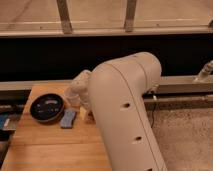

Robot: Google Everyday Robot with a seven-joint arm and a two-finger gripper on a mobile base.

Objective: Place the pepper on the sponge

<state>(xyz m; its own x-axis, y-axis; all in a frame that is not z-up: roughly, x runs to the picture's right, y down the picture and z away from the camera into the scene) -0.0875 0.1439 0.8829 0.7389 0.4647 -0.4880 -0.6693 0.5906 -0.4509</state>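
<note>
**Camera view.** The pincer (81, 106) sits left of centre, low over the wooden surface (50, 150). It ends a pale wrist that comes out from behind the large white arm (125, 110). The arm's bulk hides most of it, so whether it is open, closed or gripping anything cannot be told.

Just to its lower left lies the sponge (68, 118), a light-blue pad resting flat and slightly aslant. Being flat and soft, it should take a slim item without letting it roll. As far as its top shows, it is bare.

The pepper cannot be made out anywhere in the frame. It may be inside the pincer or lying behind the arm, and the view does not settle which.

Judged from position alone, a pincer this near the pad fits either of two stages:
- a carry being brought in over the sponge
- a reach for a pepper lying hidden just right of the sponge

Left of the sponge, very close to it, sits a round black dish (47, 107) with pale marks inside. It stands clear of the line between pincer and pad. A small blue item (4, 120) shows at the far left edge. A dark band and metal window rails fill the upper frame
</note>
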